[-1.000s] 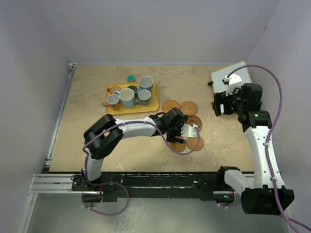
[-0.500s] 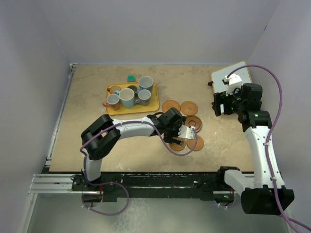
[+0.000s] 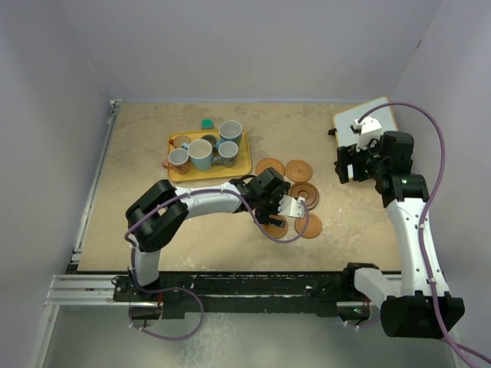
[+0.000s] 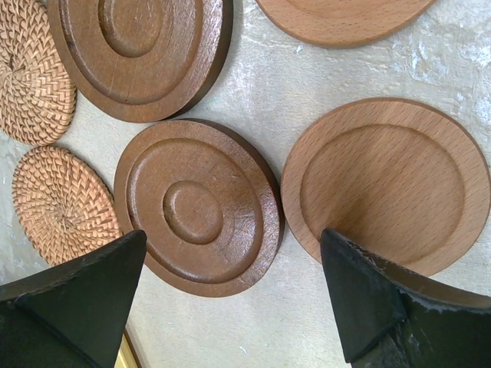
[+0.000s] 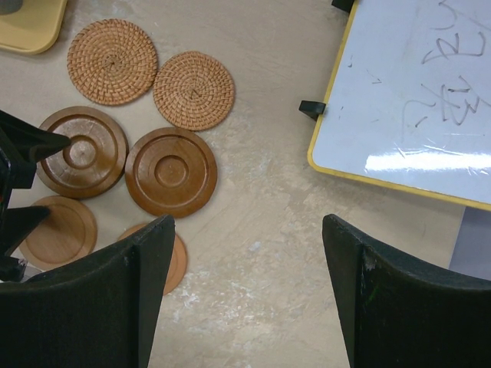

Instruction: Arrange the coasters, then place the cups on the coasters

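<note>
The left gripper (image 4: 232, 249) stands spread wide, pinching nothing, its tips over a dark ringed coaster (image 4: 196, 218) and a plain coaster (image 4: 387, 184) at frame centre; the right gripper (image 5: 247, 230) is likewise spread and empty, at the right; the cups (image 3: 205, 151) crowd the yellow tray (image 3: 244, 164), upper left.

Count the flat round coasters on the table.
6, clustered in the right wrist view: two woven rattan coasters at top, two dark ringed wooden coasters below them, two pale plain wooden coasters lowest, one partly hidden.
</note>
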Robot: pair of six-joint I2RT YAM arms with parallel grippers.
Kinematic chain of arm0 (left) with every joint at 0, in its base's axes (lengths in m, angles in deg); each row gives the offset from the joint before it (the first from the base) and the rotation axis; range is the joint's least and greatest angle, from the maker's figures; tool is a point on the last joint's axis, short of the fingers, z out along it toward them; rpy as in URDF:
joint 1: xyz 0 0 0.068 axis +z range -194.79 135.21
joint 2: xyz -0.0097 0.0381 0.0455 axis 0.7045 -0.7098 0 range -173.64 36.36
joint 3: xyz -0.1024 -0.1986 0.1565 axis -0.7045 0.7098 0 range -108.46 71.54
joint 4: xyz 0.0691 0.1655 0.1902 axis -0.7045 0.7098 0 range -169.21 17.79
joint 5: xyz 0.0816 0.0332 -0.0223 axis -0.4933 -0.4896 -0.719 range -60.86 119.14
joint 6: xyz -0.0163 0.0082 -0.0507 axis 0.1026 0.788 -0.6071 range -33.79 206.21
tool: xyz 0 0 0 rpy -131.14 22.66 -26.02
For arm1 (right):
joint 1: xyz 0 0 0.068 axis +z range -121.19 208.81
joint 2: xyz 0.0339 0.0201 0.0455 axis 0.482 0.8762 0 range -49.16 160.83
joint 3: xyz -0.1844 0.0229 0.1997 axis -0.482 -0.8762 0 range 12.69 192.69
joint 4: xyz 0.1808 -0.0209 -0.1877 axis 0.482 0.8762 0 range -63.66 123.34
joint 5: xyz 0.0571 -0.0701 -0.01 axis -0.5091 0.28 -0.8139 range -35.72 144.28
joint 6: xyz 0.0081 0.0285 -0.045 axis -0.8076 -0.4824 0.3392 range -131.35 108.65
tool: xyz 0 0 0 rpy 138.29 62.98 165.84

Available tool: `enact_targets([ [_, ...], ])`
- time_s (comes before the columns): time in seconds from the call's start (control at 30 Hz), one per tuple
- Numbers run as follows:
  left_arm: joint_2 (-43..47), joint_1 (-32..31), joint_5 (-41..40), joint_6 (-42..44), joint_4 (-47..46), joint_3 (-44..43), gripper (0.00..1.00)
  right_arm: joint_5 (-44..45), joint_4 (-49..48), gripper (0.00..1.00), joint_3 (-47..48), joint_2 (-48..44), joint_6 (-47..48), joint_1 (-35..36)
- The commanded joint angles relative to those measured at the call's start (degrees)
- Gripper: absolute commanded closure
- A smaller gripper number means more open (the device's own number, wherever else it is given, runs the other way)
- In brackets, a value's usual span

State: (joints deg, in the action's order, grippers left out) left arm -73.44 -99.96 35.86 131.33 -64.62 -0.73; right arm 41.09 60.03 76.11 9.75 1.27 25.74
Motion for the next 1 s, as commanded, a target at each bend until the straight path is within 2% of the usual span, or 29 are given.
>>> enact_targets([
  [0.0, 2.57, 0.47, 1.63, -0.77, 1.66, -0.04, 0.08, -0.96, -0.61, 0.2, 1.71, 0.23, 0.75, -0.27],
  [0.4, 8.64, 1.25, 9.63, -11.28, 0.75, -3.79, 0.08, 0.57, -2.21, 0.2, 1.23, -0.24, 2.71, -0.27],
  [0.57, 12.21, 3.9, 8.53, -13.58, -0.8, -3.01, 0.08, -0.3, -2.77, 0.19, 0.81, -1.36, 3.24, -0.27],
  [0.7, 15.68, 7.4, 6.14, -16.08, -1.67, -2.01, 0.08, -0.78, -3.1, 0.19, 0.44, -2.0, 3.53, -0.27],
  [0.97, 22.82, 19.25, 7.16, -21.08, 0.04, -0.36, 0.1, -3.09, -2.81, 0.19, 0.33, -1.79, 3.97, -0.26],
])
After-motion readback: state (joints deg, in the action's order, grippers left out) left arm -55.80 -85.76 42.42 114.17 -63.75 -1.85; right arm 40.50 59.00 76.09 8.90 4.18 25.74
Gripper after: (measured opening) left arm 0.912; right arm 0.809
